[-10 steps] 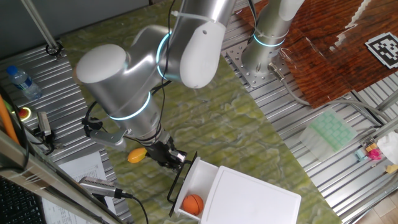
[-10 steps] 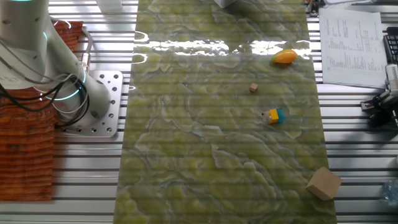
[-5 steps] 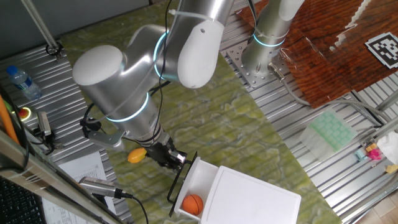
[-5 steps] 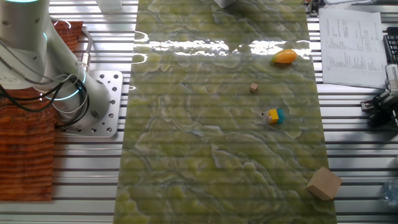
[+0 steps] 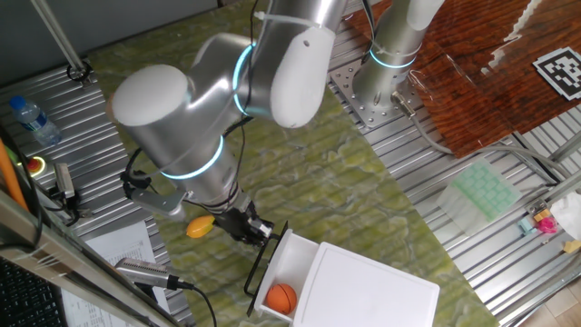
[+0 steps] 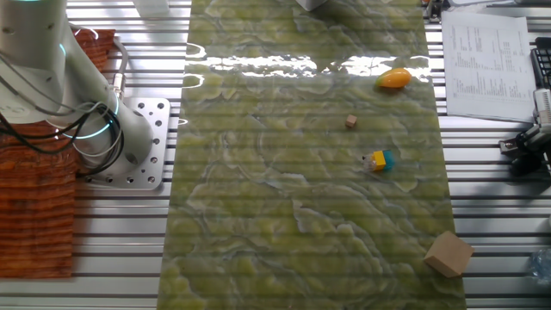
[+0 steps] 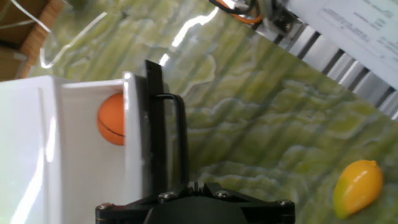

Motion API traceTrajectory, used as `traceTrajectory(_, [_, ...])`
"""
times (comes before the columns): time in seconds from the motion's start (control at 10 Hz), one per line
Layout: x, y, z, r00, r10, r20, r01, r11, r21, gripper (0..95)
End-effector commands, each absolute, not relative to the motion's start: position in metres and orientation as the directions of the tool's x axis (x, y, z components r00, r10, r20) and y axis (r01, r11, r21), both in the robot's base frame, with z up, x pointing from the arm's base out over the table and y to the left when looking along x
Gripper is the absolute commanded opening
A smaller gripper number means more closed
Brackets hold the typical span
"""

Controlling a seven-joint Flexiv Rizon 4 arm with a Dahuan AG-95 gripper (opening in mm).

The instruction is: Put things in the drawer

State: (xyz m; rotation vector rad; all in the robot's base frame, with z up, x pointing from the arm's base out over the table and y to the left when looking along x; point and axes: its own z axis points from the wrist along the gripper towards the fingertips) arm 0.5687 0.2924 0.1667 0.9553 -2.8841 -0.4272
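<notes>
The white drawer (image 5: 292, 256) stands pulled out of the white cabinet (image 5: 363, 289), with the orange ball (image 5: 282, 297) inside; the ball also shows in the hand view (image 7: 112, 118). My gripper (image 5: 257, 231) is at the drawer's black bar handle (image 7: 181, 134), and in the hand view the gripper (image 7: 188, 185) looks shut on its near end. The yellow-orange mango (image 5: 200, 226) lies on the mat just beside the gripper and shows at lower right in the hand view (image 7: 356, 186). The mango (image 6: 394, 79), the tiny brown cube (image 6: 350, 122) and the yellow-and-teal block (image 6: 378, 160) lie apart on the green mat.
A tan box (image 6: 448, 252) sits at the mat's corner. A water bottle (image 5: 34, 118) lies far left. A pale green tray (image 5: 486, 193) lies on the right. Papers (image 6: 486, 56) lie beside the mat. The arm's base (image 6: 129, 142) stands off the mat.
The arm's upper links have swayed slightly left and back to the right. The gripper, drawer and toys have stayed where they were.
</notes>
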Motion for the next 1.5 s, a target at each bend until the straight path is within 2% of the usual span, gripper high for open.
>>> traceTrajectory(0.1, [0.581, 0.277, 0.161, -0.792, -0.61, -0.026, -0.588, 0.749, 0.305, 0.0])
traceTrajectory(0.4, [0.584, 0.276, 0.143, -0.793, -0.607, -0.059, -0.583, 0.726, 0.366, 0.0])
traceTrajectory(1.0, [0.572, 0.295, 0.137, -0.802, -0.595, -0.047, -0.565, 0.732, 0.38, 0.0])
traceTrajectory(1.5, [0.567, 0.302, 0.135, -0.786, -0.616, -0.043, -0.551, 0.668, 0.501, 0.0])
